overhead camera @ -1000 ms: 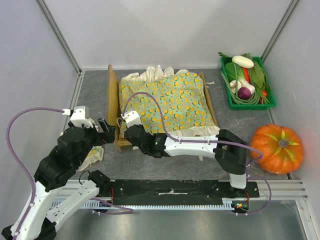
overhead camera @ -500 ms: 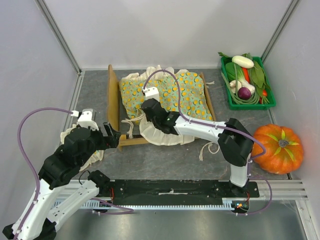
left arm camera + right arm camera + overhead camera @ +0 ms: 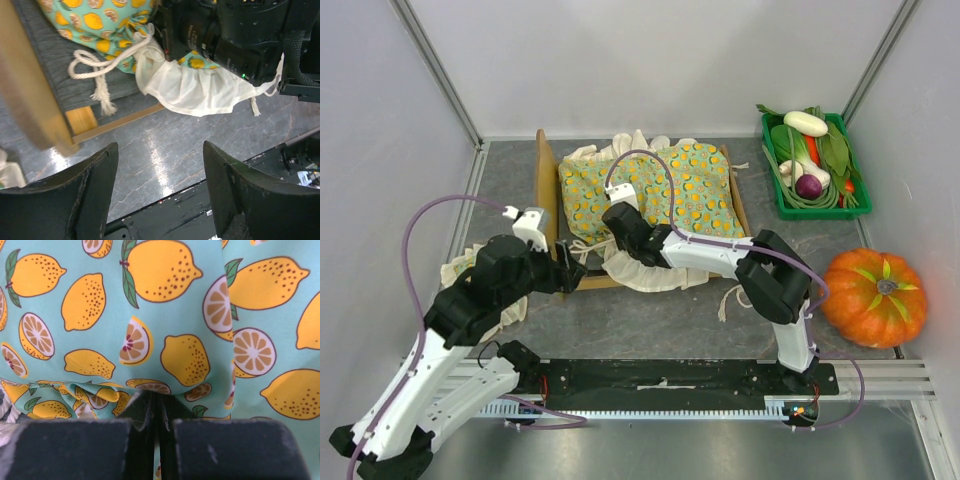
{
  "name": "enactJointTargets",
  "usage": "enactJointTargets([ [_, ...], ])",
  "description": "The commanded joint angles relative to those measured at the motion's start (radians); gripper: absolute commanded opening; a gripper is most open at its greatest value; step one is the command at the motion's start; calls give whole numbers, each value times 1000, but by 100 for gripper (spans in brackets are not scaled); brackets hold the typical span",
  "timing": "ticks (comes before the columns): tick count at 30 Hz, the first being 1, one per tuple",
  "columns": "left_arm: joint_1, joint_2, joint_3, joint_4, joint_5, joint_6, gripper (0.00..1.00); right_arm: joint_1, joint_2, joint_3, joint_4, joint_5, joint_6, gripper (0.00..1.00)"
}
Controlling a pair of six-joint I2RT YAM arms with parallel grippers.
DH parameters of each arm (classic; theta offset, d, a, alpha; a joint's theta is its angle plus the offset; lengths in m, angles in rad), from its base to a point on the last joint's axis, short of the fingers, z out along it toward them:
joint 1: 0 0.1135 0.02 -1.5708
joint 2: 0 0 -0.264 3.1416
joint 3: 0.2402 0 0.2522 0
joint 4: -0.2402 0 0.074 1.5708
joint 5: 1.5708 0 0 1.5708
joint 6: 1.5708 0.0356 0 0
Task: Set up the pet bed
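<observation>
surface: grey table (image 3: 660, 320), pale walls around it.
pet bed (image 3: 546, 190): base mostly hidden under the lemon cushion (image 3: 690, 190).
right gripper (image 3: 152, 415): pinching cushion fabric, tips buried in folds.
left gripper (image 3: 159, 150): spread, empty, near the bed's corner.

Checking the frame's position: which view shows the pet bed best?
Top external: the pet bed's outline partly shows, cushion lying on it. Left wrist catches a blurred headboard corner and grey base. Right wrist sees only cushion fabric.
</observation>
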Motion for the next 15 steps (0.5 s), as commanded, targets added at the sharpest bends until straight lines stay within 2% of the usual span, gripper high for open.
enactJointTargets([
  [1, 3, 82, 2, 148, 103, 67, 74, -32, -48, -26, -12, -17, -18, 5],
  [3, 3, 140, -9, 194, 99, 71, 74, -40, -62, -34, 0, -53, -18, 5],
  [6, -2, 231, -21, 241, 79, 73, 68, -49, -77, -49, 14, -76, -15, 5],
  [10, -3, 304, -62, 291, -45, 52, 58, -72, -87, -63, 28, -128, -10, 5],
  [15, -5, 367, -111, 359, -113, 39, 63, -95, -100, -75, 38, -184, -10, 5],
])
